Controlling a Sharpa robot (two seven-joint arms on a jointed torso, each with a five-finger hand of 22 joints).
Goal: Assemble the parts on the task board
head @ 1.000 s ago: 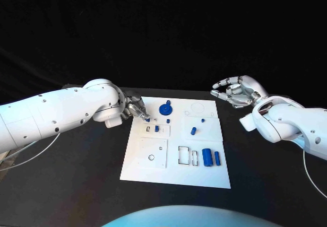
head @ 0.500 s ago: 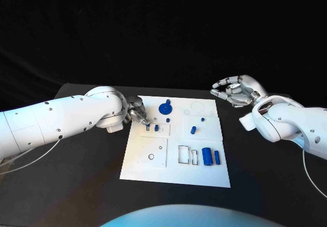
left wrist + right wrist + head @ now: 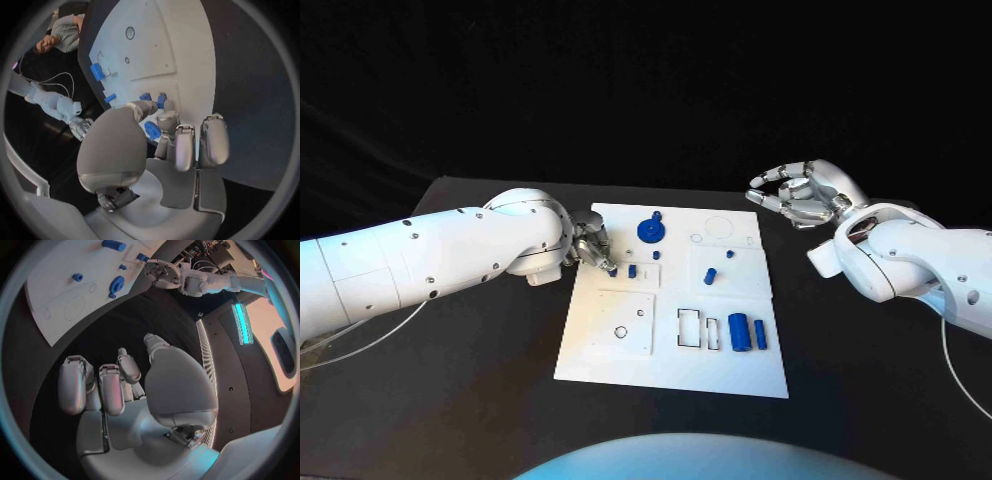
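The white task board (image 3: 733,365) lies in the middle of the black table. My left hand (image 3: 593,245) hovers low at its left edge with thumb and fingertips drawn together on a small blue peg (image 3: 613,270); a firm grip is not plain. In the left wrist view the left hand (image 3: 169,145) has its tips beside small pegs (image 3: 161,100). Two more pegs (image 3: 632,270) (image 3: 655,255) stand close by. A blue gear (image 3: 651,232) sits farther back. My right hand (image 3: 798,195) hangs above the table off the board's far right corner, loosely cupped and holding nothing.
A thick blue cylinder (image 3: 737,331) and a slimmer one (image 3: 760,334) lie at the board's near right beside a rectangular slot (image 3: 691,327). Another blue peg (image 3: 710,276) sits mid-board. A square plate with small holes (image 3: 625,323) occupies the near left.
My left hand has come slightly nearer along the board's left edge, still beside the small pegs. The right hand has stayed where it was.
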